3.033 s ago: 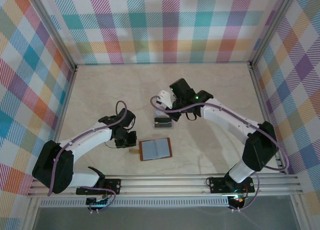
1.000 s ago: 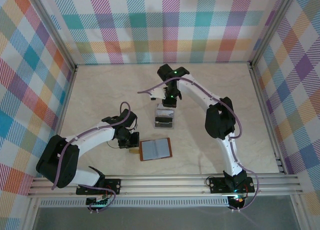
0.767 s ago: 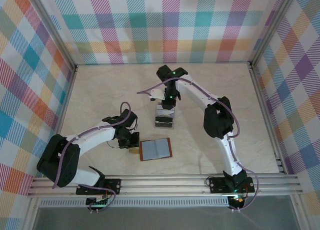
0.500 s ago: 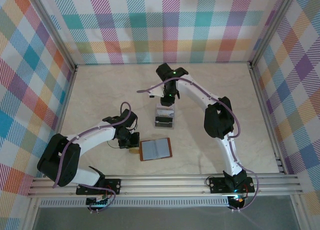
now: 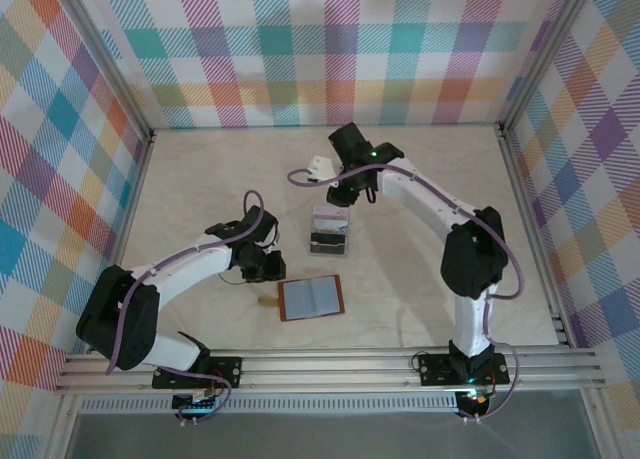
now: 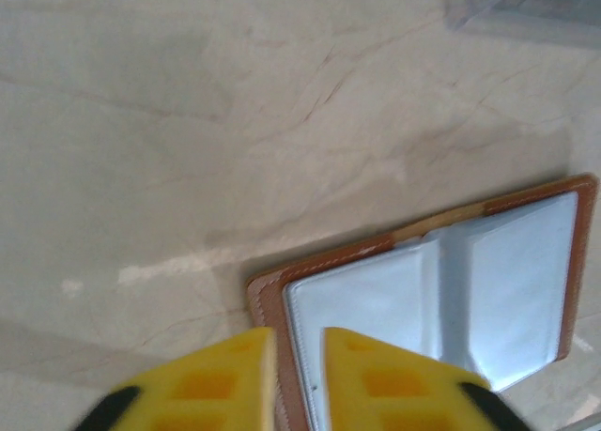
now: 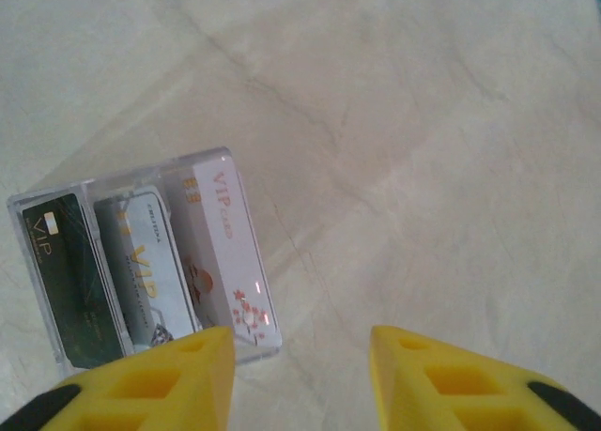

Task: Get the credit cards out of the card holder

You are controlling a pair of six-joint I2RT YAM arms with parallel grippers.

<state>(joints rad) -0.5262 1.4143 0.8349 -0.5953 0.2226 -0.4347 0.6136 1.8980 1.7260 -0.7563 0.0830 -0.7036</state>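
Note:
The card holder lies open and flat near the front, brown leather with grey clear pockets. My left gripper hovers by its left edge; the yellow fingers stand a narrow gap apart, the wallet's stitched edge showing through, and grip nothing. Behind the wallet a clear plastic box holds the credit cards: a dark one, a pale grey-blue one and a white flowered one. My right gripper is above and behind the box, jaws wide, empty.
Plaid walls and metal posts close in the table on three sides. An aluminium rail runs along the near edge by the arm bases. Bare marbled tabletop lies left and right of the box.
The right gripper opened and drew back from over the clear box. The left gripper opened slightly and shifted away from the wallet's tab.

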